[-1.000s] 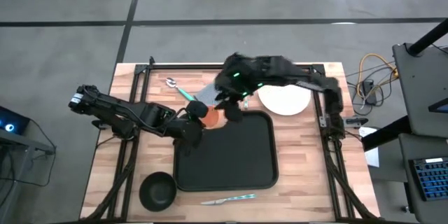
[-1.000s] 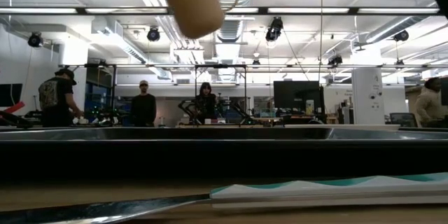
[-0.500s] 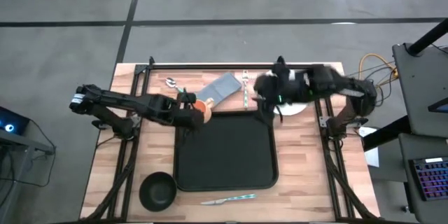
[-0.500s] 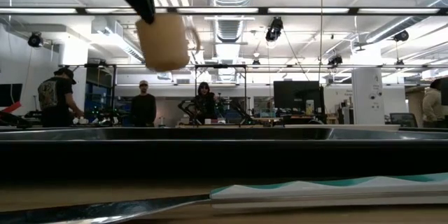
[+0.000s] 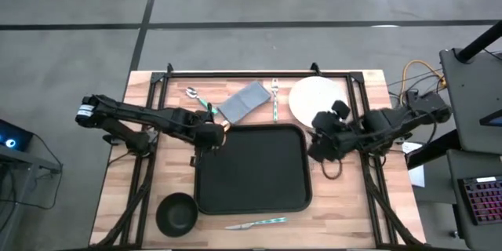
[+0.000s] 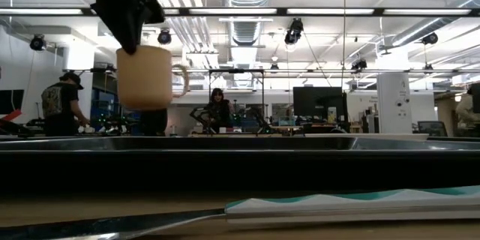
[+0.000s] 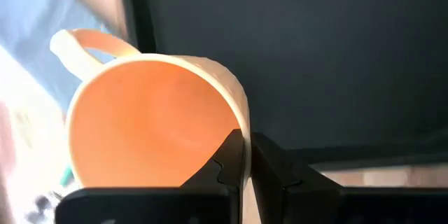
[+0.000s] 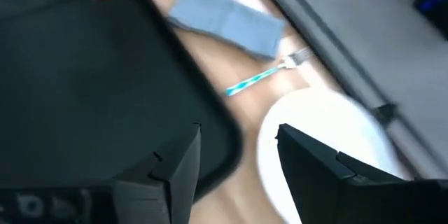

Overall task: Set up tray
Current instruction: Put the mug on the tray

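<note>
The black tray [image 5: 251, 169] lies flat in the middle of the table. My left gripper [image 5: 213, 135] hovers at its far left corner, shut on a tan cup with an orange inside [image 7: 150, 126]. The low view shows the cup [image 6: 146, 77] upright in the air above the tray's rim [image 6: 240, 144]. My right gripper [image 5: 321, 145] is open and touches nothing. It sits by the tray's right edge, near side of the white plate [image 5: 316, 98]. In the right wrist view its fingers [image 8: 238, 161] stand wide apart. My left gripper pinches the cup's wall at the rim [image 7: 234, 108], on the side opposite the handle [image 7: 84, 38]. One finger [image 7: 224, 164] is inside the cup and the other outside. The fingers come from above [image 6: 124, 7]. The cup hangs below them upright, lifted clear of the tray.
A blue-grey napkin [image 5: 245, 100], a fork [image 5: 275, 98] and a spoon [image 5: 198, 98] lie along the far edge. A small black bowl [image 5: 176, 213] sits at the near left and a knife [image 5: 255, 223] lies before the tray's near edge.
My left gripper has carried the cup down and toward the table's left, and the cup has gone from tilted to upright. My right arm has pulled away from the cup, across the far side toward the table's right edge, and now sits beside the tray's right rim.
</note>
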`<state>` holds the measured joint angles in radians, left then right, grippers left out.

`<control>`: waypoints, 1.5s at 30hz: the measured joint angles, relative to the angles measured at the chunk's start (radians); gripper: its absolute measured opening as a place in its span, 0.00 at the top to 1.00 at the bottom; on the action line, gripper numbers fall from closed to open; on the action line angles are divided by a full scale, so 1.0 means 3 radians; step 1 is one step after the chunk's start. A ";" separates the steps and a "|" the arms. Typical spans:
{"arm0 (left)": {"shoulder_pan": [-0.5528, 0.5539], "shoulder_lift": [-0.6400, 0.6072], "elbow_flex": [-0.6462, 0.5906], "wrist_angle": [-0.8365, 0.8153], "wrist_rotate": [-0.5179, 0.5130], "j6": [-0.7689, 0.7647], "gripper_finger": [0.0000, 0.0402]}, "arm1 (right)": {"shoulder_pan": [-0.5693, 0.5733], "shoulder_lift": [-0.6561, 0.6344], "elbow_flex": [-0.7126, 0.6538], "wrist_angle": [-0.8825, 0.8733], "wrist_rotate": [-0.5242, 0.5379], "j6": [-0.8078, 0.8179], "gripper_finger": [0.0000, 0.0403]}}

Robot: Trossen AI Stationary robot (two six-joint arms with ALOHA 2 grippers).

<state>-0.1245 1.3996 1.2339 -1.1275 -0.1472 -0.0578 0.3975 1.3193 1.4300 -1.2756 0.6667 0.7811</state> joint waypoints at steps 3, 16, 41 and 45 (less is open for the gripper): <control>0.0009 0.0000 -0.0063 0.0076 -0.0001 -0.0441 1.00 | 0.0117 -0.0191 -0.0477 0.0407 -0.0140 0.0151 0.56; -0.0004 0.0011 -0.0625 0.0617 -0.0147 -0.1569 1.00 | 0.0167 -0.0318 -0.1079 0.1213 -0.0456 0.0162 0.59; -0.0034 0.0011 -0.0658 0.0954 -0.0085 -0.1607 0.90 | 0.0158 -0.0325 -0.0674 0.1184 -0.0380 -0.0286 0.59; -0.0034 0.0012 -0.0494 0.0827 -0.0086 -0.1478 0.88 | 0.0158 -0.0325 -0.0674 0.1175 -0.0380 -0.0286 0.59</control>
<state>-0.1349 1.4033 1.0858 -0.8795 -0.1731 -0.5011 0.4450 1.2217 1.2278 -0.9231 0.5526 0.6954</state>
